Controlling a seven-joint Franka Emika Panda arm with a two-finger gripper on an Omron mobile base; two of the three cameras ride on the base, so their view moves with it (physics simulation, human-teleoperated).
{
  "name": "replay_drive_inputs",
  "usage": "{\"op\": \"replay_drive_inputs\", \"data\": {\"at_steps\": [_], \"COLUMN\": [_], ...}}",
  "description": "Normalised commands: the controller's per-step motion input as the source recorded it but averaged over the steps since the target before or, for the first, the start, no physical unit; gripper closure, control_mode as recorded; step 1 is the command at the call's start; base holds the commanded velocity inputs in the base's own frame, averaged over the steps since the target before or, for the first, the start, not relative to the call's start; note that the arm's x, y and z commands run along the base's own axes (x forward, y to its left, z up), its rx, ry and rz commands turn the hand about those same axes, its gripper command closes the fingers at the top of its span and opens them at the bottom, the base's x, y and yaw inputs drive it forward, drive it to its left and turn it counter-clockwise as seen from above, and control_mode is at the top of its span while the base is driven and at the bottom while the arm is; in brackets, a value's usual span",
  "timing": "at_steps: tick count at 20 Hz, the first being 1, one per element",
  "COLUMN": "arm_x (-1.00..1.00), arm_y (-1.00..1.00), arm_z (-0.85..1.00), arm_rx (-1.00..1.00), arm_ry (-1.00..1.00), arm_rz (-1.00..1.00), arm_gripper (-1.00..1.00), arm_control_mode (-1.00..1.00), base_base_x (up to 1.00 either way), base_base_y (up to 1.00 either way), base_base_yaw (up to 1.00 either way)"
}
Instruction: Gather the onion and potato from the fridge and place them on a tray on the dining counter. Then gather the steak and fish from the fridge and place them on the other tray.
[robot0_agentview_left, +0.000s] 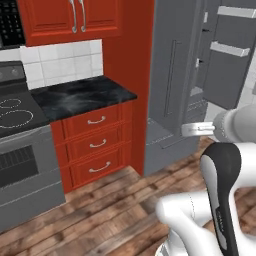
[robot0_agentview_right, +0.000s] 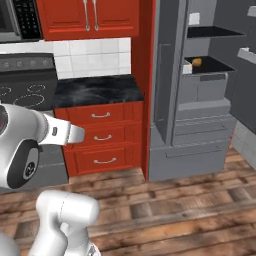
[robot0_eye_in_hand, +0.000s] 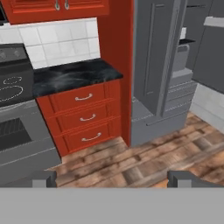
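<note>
Setting: While the base faces a kitchen wall, a tall grey double-door fridge (robot0_agentview_right: 200, 100) stands open at the right, beside red cabinets with three drawers (robot0_agentview_left: 95, 142) and a black marble-look table top (robot0_agentview_left: 82, 95) over them.
Fridge: Its doors are swung outward; black inner shelves (robot0_agentview_right: 207, 32) show in the right base view, and white door bins (robot0_agentview_left: 230, 48) show in the left base view.
On the shelf: A small orange-brown round item (robot0_agentview_right: 197, 62) sits on the middle black shelf, next to a white container; it is too small to tell whether it is the onion or the potato.
Stove: A grey oven with a black cooktop (robot0_agentview_left: 15, 112) stands at the left, with white wall tiles (robot0_agentview_left: 60, 62) behind.
Claw: The claw (robot0_eye_in_hand: 112, 178) is spread wide and holds nothing; its two dark tips rise at the bottom of the hand view, pointing at the wooden floor (robot0_eye_in_hand: 131, 162) well short of the fridge.
Step in hand: By my reading, this is the approach to the fridge for the first vegetable; nothing is gathered yet.
Next move: The arm likely needs to rise and reach deep onto the middle shelf, lining the open claw around the round item without clipping the door.
</note>
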Motion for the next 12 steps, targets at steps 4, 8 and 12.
{"op": "replay_drive_inputs", "data": {"at_steps": [4, 8, 12], "arm_x": [0.0, 0.0, 0.0], "arm_y": [0.0, 0.0, 0.0], "arm_z": [0.0, 0.0, 0.0], "arm_rx": [0.0, 0.0, 0.0], "arm_ry": [0.0, 0.0, 0.0], "arm_rz": [0.0, 0.0, 0.0], "arm_gripper": [-1.0, -1.0, -1.0], "arm_control_mode": [1.0, 1.0, 1.0], "base_base_x": [0.0, 0.01, 0.01], "base_base_y": [-0.56, -0.67, -0.75], "base_base_yaw": [0.17, 0.26, 0.33]}}
